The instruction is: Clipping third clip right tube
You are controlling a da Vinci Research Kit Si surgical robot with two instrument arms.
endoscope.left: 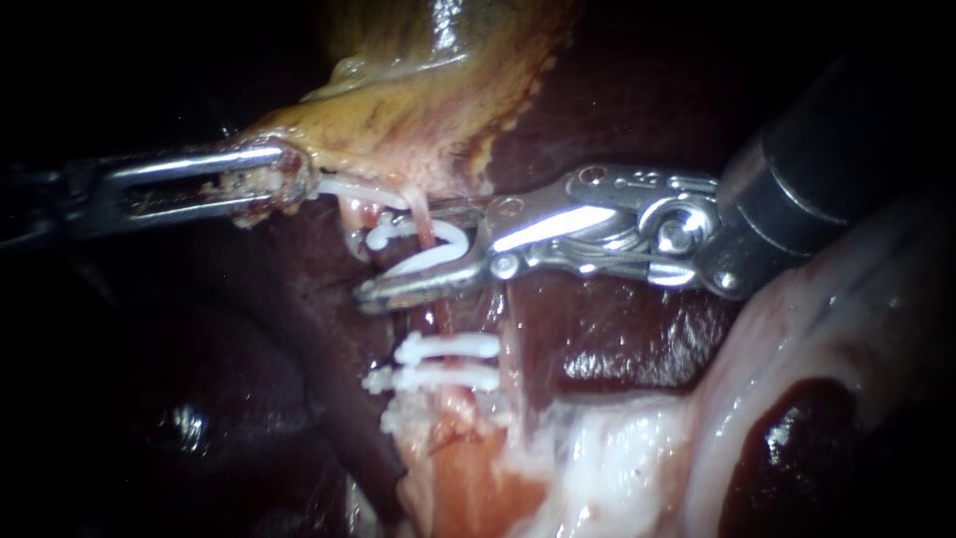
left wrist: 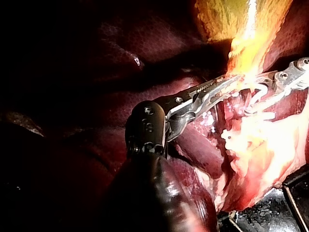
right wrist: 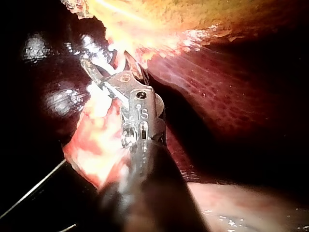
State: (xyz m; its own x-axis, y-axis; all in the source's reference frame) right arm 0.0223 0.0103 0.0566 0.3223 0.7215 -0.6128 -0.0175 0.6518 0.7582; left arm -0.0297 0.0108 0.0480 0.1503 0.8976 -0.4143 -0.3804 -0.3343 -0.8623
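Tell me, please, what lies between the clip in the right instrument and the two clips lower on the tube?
Between the held clip and the two clips, just bare tube, in the endoscope view.

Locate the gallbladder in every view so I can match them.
Endoscope view: gallbladder top centre, above the clip.
Left wrist view: ahead of the left instrument, which grips its edge.
Right wrist view: ahead of the right instrument, beyond its tip.
Shared landmark: the right instrument, carrying the clip.
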